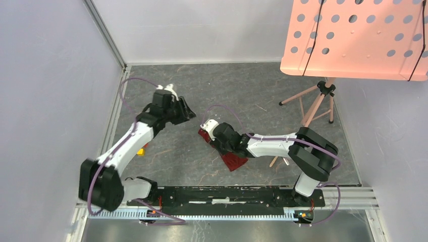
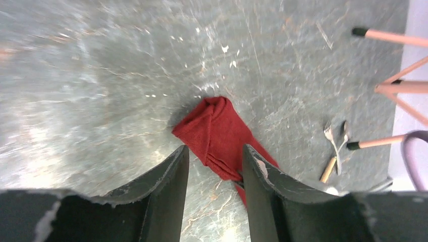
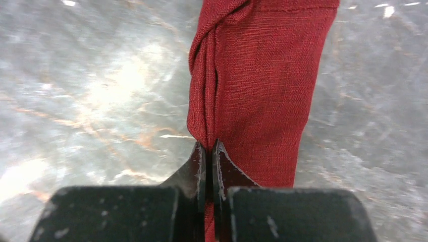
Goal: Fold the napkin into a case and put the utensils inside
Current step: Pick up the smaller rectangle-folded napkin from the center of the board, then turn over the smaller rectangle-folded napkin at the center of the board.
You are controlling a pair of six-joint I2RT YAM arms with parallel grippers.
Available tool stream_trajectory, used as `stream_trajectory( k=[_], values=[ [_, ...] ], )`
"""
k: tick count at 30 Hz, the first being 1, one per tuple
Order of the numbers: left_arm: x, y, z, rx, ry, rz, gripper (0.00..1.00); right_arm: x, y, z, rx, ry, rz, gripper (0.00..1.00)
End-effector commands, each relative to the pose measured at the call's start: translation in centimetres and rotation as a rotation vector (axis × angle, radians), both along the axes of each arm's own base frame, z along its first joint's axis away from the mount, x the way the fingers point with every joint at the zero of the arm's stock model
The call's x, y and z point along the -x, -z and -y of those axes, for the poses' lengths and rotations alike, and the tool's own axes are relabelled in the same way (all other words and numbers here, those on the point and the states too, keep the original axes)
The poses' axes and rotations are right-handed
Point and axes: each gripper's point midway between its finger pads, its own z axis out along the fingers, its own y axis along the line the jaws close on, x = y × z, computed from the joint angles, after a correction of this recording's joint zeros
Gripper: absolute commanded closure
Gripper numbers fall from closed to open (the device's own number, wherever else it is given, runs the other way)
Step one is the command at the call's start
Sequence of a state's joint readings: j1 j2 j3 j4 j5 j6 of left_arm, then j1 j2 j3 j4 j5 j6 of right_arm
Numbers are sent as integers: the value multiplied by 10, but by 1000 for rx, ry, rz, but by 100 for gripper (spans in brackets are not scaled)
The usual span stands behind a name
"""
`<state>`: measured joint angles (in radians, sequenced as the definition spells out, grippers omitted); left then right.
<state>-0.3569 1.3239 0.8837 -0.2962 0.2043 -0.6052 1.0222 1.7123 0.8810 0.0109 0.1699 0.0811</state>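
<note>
right gripper [image 3: 208,150] clamped on edge of folded maroon napkin [image 3: 262,91]; left gripper [image 2: 215,151] jaws parted, empty, above napkin.

napkin [image 1: 233,161] middle hidden under right arm [image 1: 267,146], far end cropped in right wrist view

The left arm [image 1: 123,151] rose from its base at 7 o'clock in the top view and reached toward 1 o'clock. Its wrist bent so the left gripper [image 1: 185,112] pointed toward 4 o'clock. Its jaws stood apart, and the two dark fingers [image 2: 169,174] were tilted down at the tabletop.

The right arm [image 1: 272,145] folded at its elbow near 3 o'clock, with its forearm stretched low toward 9 o'clock and ending near the centre. The right gripper [image 3: 208,145] was pressed tight, fingertips together, pinching a fold of the napkin [image 3: 262,75].
</note>
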Motion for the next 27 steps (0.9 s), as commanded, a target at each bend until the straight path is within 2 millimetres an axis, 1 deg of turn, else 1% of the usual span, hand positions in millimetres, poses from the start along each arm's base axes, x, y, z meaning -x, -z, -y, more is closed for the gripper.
stream_trajectory(
  k=[1,4,7,9,12,14,17,19,22,24,26,27],
  values=[
    [17,-35,-53,-126,-87,79,49,41,-30,-35,-242,-39,-227,100],
    [33,-54,-69,-138,-117,129,47,65,-47,-55,-400,-74,-366,100],
    [47,-62,-73,-141,-113,144,48,87,-64,-73,-545,-110,-504,100],
    [54,-64,-74,-137,-110,145,48,94,-72,-78,-634,-113,-572,100],
    [61,-64,-70,-111,-93,139,48,96,-88,-80,-770,-114,-649,100],
    [63,-62,-67,-94,-77,124,49,94,-87,-72,-835,-93,-722,100],
    [64,-59,-60,-69,-51,104,50,84,-93,-54,-987,-60,-829,100],
    [64,-57,-55,-54,-30,92,50,77,-81,-44,-1000,-42,-877,100],
    [62,-50,-45,-32,13,55,50,65,-73,-30,-1045,-34,-924,100],
    [62,-45,-38,-12,46,30,50,53,-61,-22,-1048,-31,-939,100],
    [62,-39,-30,12,82,7,50,45,-55,-14,-1052,-39,-945,100],
    [63,-36,-26,22,101,-8,50,41,-51,-12,-1041,-48,-947,98]
  ],
)
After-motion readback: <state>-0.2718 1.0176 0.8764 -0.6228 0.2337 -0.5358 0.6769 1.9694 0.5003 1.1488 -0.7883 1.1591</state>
